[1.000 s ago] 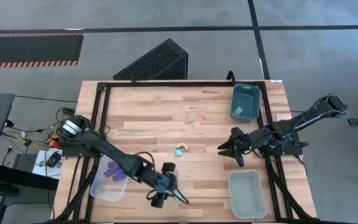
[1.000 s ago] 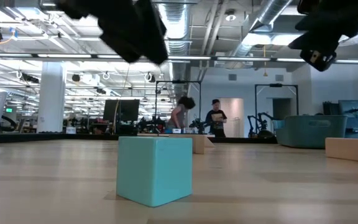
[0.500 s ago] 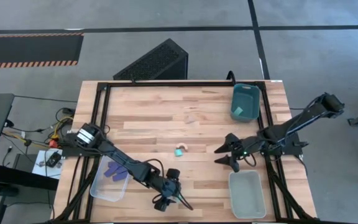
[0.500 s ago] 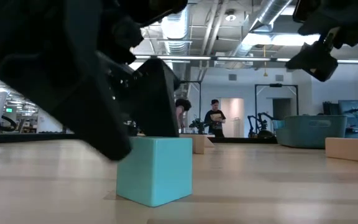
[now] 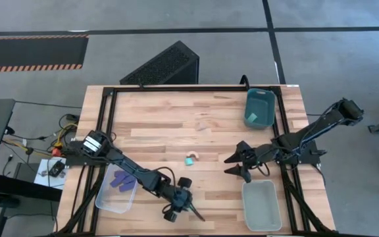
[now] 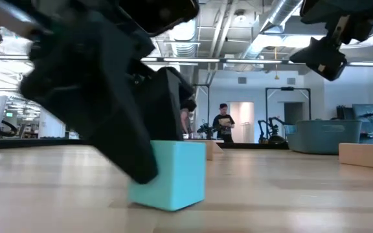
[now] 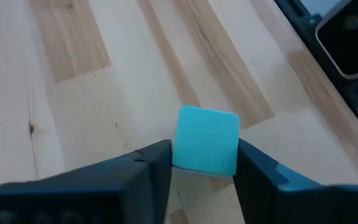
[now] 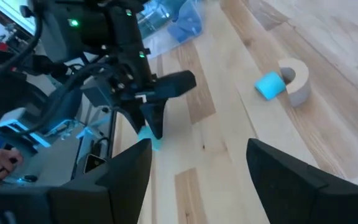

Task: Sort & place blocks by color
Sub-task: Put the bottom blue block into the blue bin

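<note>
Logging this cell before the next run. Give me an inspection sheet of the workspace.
Surface: wooden table, black frame around it.
Job's things: teal cube between the left gripper's fingers; teal block touching tan arch mid-table; purple blocks in clear bin.
Clutter: teal bin; empty grey bin.
Grippers: left gripper closing on the cube; right gripper open, holding nothing.
Cables: wires beside the table's left edge.
Surroundings: two people far off.
</note>
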Available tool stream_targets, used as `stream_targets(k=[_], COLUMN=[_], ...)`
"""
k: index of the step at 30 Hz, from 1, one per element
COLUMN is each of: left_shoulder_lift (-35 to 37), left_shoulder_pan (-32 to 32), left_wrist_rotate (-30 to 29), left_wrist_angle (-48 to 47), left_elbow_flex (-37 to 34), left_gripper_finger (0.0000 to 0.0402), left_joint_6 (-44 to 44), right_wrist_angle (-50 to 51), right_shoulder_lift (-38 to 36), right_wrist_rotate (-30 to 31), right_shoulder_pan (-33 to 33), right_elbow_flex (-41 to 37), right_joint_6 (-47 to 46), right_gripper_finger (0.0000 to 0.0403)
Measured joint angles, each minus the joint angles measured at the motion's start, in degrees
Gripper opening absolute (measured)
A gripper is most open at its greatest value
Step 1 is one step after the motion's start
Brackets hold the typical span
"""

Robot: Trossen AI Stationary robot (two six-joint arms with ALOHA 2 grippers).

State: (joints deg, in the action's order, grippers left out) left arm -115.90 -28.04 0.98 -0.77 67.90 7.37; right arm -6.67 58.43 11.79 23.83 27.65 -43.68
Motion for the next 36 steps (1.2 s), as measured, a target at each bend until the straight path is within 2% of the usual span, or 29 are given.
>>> stream_targets(k=[3,7,10,14,16,24,28,33,36], left_shoulder_lift=[0.2,2.2,5.3,9.6,11.6,15.0,15.0,15.0,15.0], left_shoulder_pan=[1.5,4.0,5.6,8.2,9.9,15.2,16.7,18.1,18.6], left_wrist_rotate=[0.3,-2.0,-8.4,-19.2,-22.2,-22.7,-21.2,-21.1,-19.1], left_wrist_angle=[0.0,-0.8,-1.2,-1.3,-0.6,2.3,2.2,1.2,1.0], left_elbow_flex=[0.0,0.0,0.0,0.0,0.0,0.5,2.2,3.3,3.4], left_gripper_finger=[0.0100,0.0100,0.0100,0.0118,0.0125,0.0108,0.0114,0.0123,0.0119], left_joint_6=[2.6,5.3,5.5,5.1,4.9,-3.5,-7.9,-9.3,-10.0], right_wrist_angle=[0.1,3.3,6.0,4.2,1.4,-7.2,-11.7,-17.4,-20.6], right_shoulder_lift=[0.0,0.0,0.0,0.0,0.0,1.8,4.9,9.3,11.6], right_wrist_rotate=[0.1,0.2,-1.2,-3.1,-3.2,-3.6,-4.1,-7.5,-8.1], right_shoulder_pan=[-0.7,-3.6,-5.4,-6.2,-6.4,-10.4,-13.6,-16.3,-16.6], right_elbow_flex=[0.6,0.6,0.6,0.6,0.6,0.6,0.6,0.6,0.6], right_joint_6=[-1.7,-17.2,-24.1,-25.5,-25.5,-25.6,-26.4,-26.4,-26.4], right_gripper_finger=[0.0286,0.0286,0.0286,0.0286,0.0286,0.0286,0.0286,0.0286,0.0286])
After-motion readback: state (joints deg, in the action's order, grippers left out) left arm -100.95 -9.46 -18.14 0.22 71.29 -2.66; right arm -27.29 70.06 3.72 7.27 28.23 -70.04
